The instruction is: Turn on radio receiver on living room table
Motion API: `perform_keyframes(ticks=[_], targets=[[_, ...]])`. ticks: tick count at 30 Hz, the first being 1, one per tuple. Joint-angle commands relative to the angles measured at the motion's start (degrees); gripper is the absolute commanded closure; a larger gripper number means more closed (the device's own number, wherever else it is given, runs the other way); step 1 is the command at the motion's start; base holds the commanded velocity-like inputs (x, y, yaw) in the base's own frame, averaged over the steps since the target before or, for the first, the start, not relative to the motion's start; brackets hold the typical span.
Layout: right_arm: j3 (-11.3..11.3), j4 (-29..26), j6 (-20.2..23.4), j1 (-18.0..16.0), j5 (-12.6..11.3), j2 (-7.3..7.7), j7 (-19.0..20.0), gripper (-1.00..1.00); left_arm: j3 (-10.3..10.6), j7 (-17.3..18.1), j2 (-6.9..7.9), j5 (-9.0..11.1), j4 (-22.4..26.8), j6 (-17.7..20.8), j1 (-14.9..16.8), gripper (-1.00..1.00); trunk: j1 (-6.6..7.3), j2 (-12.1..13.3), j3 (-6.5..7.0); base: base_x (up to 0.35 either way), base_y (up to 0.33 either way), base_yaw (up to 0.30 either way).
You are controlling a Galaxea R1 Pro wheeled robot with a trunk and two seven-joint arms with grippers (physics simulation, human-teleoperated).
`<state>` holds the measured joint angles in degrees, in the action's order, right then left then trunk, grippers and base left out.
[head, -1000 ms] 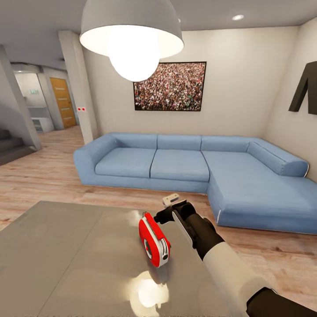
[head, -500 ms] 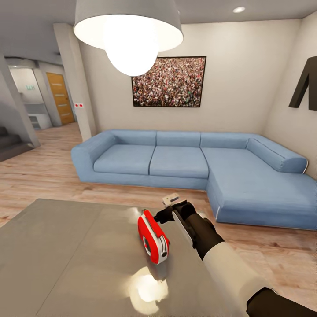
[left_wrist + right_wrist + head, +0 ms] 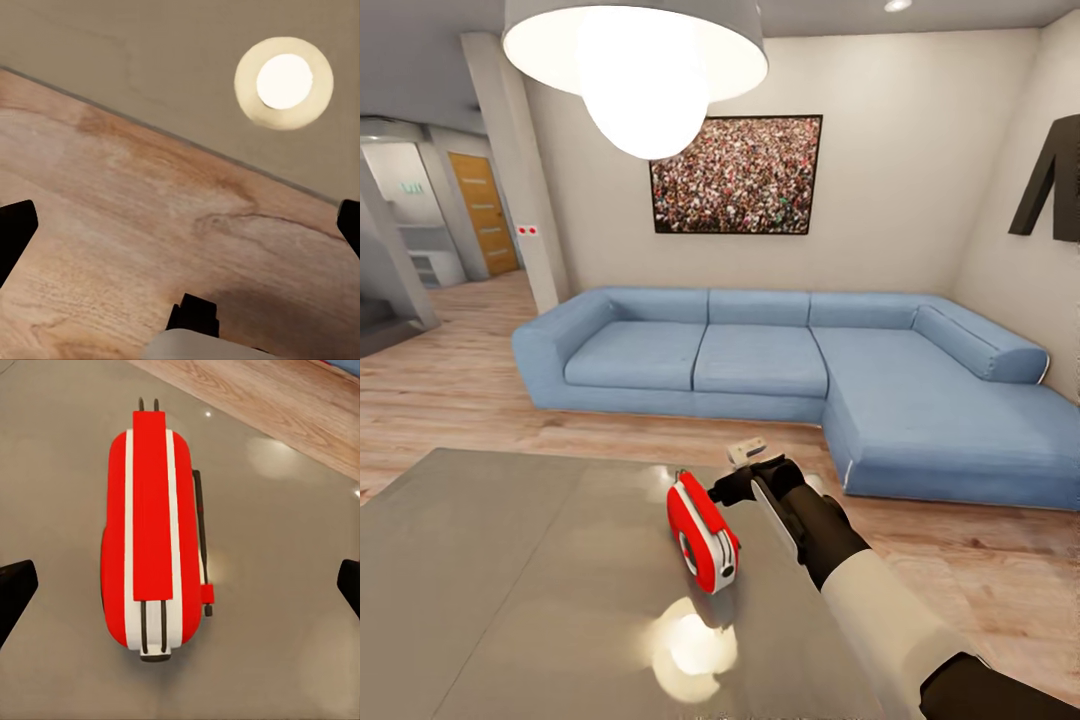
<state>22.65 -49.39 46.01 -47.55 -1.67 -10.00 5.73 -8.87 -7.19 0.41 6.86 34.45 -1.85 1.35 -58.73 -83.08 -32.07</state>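
Radio receiver work puts me in the living room, where the biggest thing ahead is the blue L-shaped sofa [image 3: 790, 375] along the far wall, with a crowd picture [image 3: 737, 175] hung above it and a lit pendant lamp [image 3: 635, 60] overhead. Nearer to me lies the grey table [image 3: 490, 580], its glossy top catching the lamp's reflection, on a light wood plank floor [image 3: 450, 390]. My right arm reaches in from the near right, and the right gripper [image 3: 745, 475] hovers just to the right of the radio receiver [image 3: 702, 533], close by but not gripping it. From the right wrist camera I see the red radio receiver [image 3: 154, 532] standing upright on the table, its top handle facing the lens, with both dark fingertips [image 3: 15, 589] spread wide at the frame edges. The left gripper [image 3: 180, 225] is likewise spread apart, holding nothing, over the wood floor beside the table edge.
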Motion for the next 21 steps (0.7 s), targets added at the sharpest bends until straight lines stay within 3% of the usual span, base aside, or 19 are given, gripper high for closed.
perform_keyframes(ticks=[1,12,19,21], targets=[[0.0,0.0,0.0,0.0,0.0,0.00,0.0,-1.00,-0.2,0.0,0.02,0.0,0.0,0.0,0.0,-1.00,0.00,0.0,-0.10,0.000,0.000,-0.071],[0.0,0.0,0.0,0.0,0.1,0.00,0.0,-1.00,-1.1,0.1,0.54,0.3,2.2,-0.1,0.0,-1.00,0.00,0.0,-1.12,0.000,0.000,-0.072],[0.2,0.0,0.0,0.0,0.2,0.00,0.0,-1.00,-1.1,0.4,1.21,0.0,17.7,1.0,0.0,-1.00,0.00,0.0,-1.78,0.000,0.000,-0.069],[0.2,-0.1,0.0,0.0,0.4,0.00,0.1,-1.00,-1.0,0.5,1.10,0.0,22.4,3.5,0.0,-1.00,0.00,0.0,-1.96,0.000,0.000,-0.047]])
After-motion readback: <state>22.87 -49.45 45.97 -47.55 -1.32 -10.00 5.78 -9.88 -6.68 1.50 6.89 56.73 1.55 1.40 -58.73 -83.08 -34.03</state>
